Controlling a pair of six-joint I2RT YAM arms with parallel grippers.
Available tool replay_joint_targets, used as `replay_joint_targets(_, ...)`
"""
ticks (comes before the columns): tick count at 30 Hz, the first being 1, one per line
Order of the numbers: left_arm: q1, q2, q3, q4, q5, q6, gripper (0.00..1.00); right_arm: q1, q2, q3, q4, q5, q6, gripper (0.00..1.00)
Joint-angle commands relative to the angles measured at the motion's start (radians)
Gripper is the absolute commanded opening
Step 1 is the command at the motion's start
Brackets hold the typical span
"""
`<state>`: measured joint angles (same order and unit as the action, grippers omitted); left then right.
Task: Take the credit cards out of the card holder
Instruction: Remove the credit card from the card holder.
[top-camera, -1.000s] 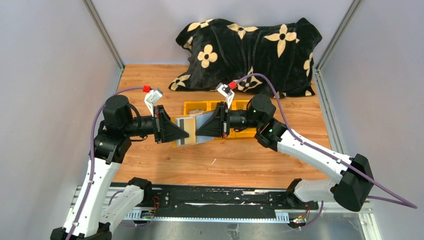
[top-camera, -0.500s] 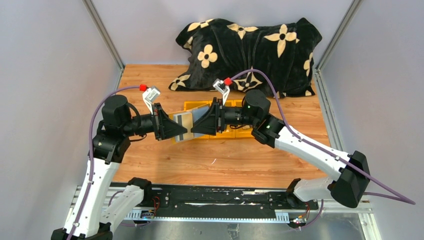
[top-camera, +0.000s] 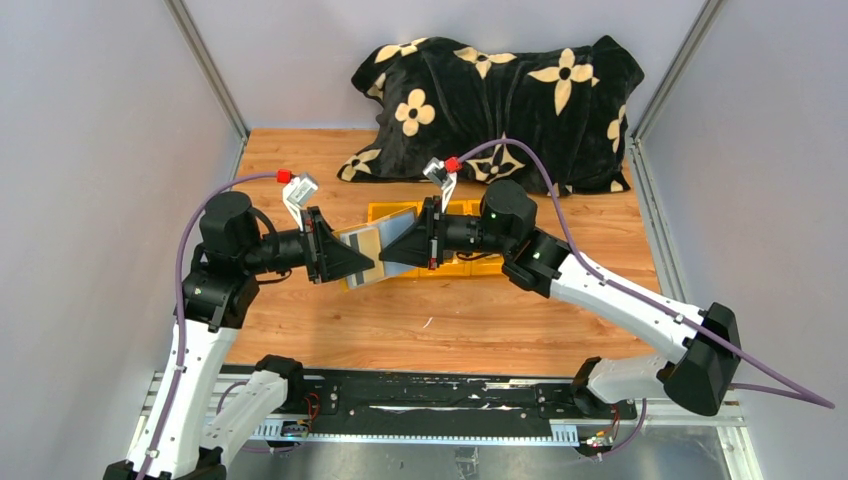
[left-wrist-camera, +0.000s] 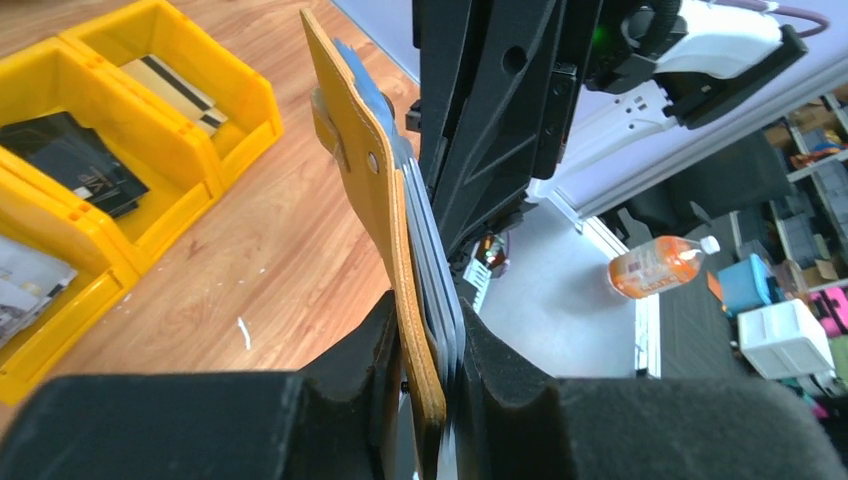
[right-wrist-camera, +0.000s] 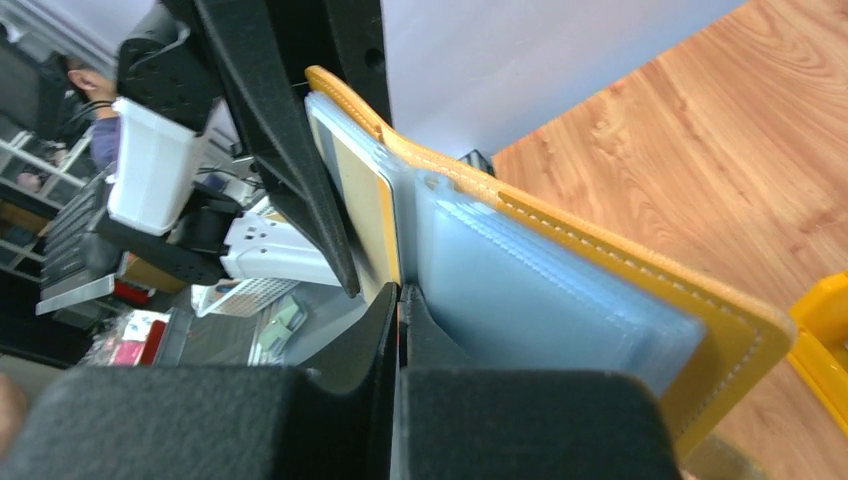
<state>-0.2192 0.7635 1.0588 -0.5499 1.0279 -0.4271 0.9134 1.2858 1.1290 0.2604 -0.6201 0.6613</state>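
Note:
The card holder (top-camera: 362, 243), a mustard-yellow wallet, hangs open in the air between my two grippers. My left gripper (top-camera: 366, 266) holds one end of it. In the left wrist view the yellow leaf (left-wrist-camera: 375, 190) and its grey sleeves stand edge-on between my left gripper's jaws (left-wrist-camera: 432, 335). My right gripper (top-camera: 388, 252) comes in from the other side. In the right wrist view it (right-wrist-camera: 400, 300) is shut on the thin lower edge of a tan credit card (right-wrist-camera: 365, 212) that sits in a sleeve beside the empty-looking blue-grey sleeves (right-wrist-camera: 540, 300).
A yellow three-compartment bin (top-camera: 478, 268) stands on the wooden table just behind the grippers; its compartments (left-wrist-camera: 110, 120) hold a black pouch (left-wrist-camera: 75, 165) and a striped card (left-wrist-camera: 178, 88). A black flowered cushion (top-camera: 500, 85) lies at the back.
Both grippers and the card holder have shifted a little to the left and toward the back. The holder now tilts more. The left gripper has opened a little but still holds the card holder; the right one is still shut.

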Motion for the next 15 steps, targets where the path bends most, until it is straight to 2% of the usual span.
replay_joint_targets(1,-0.022,-0.007,0.035,0.058,0.143,-0.055,0.23,-0.016,-0.03,-0.059,0.159,-0.058,0.045,0.0)
replay_joint_targets(5,-0.022,-0.009,0.034,0.075,0.164,-0.076,0.26,-0.032,-0.045,-0.1,0.221,-0.104,0.079,0.0)
replay_joint_targets(15,-0.022,-0.012,0.043,0.075,0.19,-0.088,0.27,-0.063,-0.103,-0.151,0.212,-0.114,0.079,0.0)
